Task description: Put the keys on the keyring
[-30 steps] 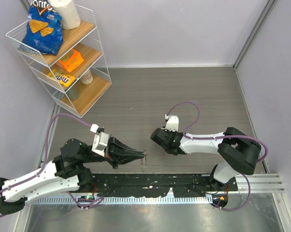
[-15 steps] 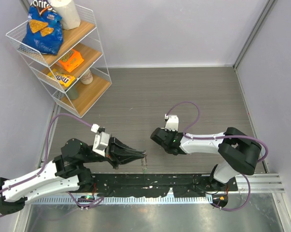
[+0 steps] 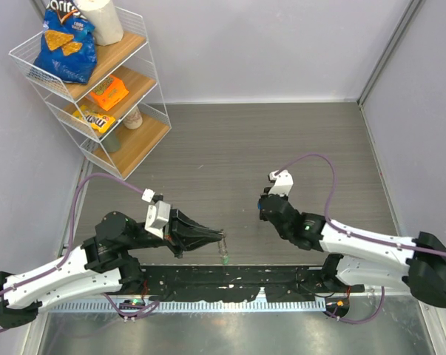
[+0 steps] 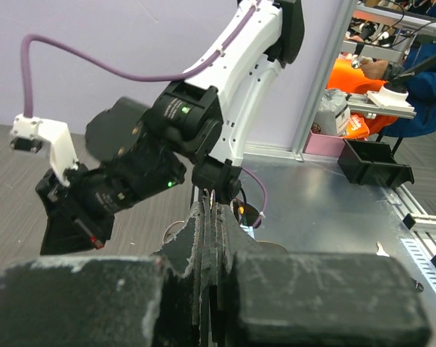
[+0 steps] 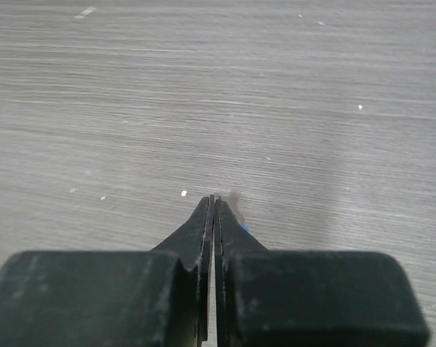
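My left gripper [image 3: 221, 237] is shut on the keyring, whose thin wire loop [image 4: 212, 192] sticks out past the fingertips in the left wrist view. The green-headed key [image 3: 225, 257] hangs below that gripper, near the table's front edge. My right gripper [image 3: 262, 212] is to the right of it, apart, a hand's width above the table. In the right wrist view its jaws [image 5: 212, 199] are shut on a thin metal sliver. A blue speck of the blue-headed key [image 5: 244, 227] shows beside the right finger; the rest of that key is hidden.
A white wire shelf rack [image 3: 89, 89] with a chip bag and snack packs stands at the back left. A black rail [image 3: 230, 281] and a metal plate run along the near edge. The right arm [image 4: 203, 123] fills the middle of the left wrist view.
My right arm has stretched out low to the right, and its gripper has risen and turned. The left gripper has held still, and the green key has swung slightly.
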